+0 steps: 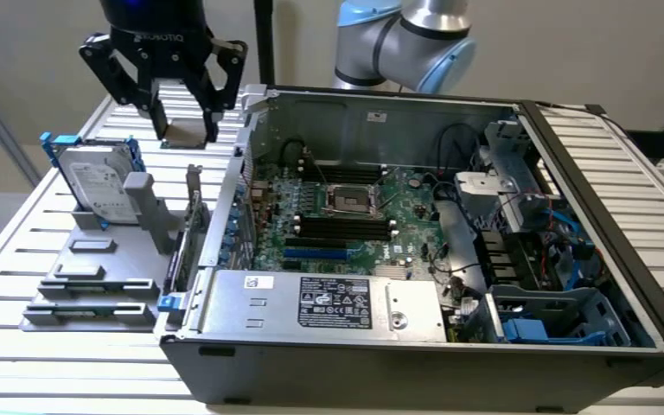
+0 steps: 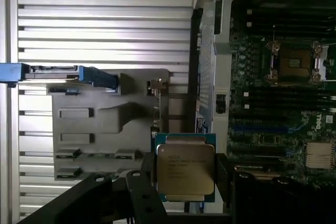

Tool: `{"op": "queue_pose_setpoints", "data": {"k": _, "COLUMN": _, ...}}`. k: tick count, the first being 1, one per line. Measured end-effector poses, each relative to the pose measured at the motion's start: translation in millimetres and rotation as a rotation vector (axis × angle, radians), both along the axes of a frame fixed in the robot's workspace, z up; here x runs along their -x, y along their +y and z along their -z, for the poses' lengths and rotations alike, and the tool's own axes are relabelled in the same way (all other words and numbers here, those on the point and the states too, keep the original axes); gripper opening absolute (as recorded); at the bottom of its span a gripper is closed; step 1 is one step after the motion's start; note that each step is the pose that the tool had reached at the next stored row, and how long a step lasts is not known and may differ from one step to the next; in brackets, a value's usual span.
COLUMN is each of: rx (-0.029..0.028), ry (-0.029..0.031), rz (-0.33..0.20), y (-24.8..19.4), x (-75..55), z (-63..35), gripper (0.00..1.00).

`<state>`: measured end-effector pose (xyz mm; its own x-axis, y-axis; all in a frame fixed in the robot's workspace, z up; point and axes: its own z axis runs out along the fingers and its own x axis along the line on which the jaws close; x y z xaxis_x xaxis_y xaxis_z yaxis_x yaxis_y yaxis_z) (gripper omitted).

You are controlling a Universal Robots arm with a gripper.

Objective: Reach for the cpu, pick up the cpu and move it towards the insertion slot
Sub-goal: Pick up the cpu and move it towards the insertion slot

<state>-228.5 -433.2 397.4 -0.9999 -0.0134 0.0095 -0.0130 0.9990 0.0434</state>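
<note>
Wrist view: end effector (image 2: pixel 185 178) pinching the cpu (image 2: pixel 185 170) by opposite edges, aloft over the worktop (image 2: pixel 105 24) beside the computer case (image 1: pixel 424 367). Insertion slot (image 2: pixel 294 64) well apart, so I'd carry it level and clear the case wall.

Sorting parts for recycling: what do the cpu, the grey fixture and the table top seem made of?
The cpu: silvery metal lid with a soft sheen and printed text, on a blue-green rim, likely circuit laminate. The grey fixture: matte, uniform grey, probably plastic. The table top: pale slats with dull sheen, likely aluminium.
</note>
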Motion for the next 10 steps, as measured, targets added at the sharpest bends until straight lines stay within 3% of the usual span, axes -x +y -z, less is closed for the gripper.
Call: {"op": "queue_pose_setpoints", "data": {"k": 10, "rx": 0.0000, "ry": 0.0000, "rz": 0.000, "y": 6.2, "x": -45.3, "z": -0.2, "gripper": 0.55}}
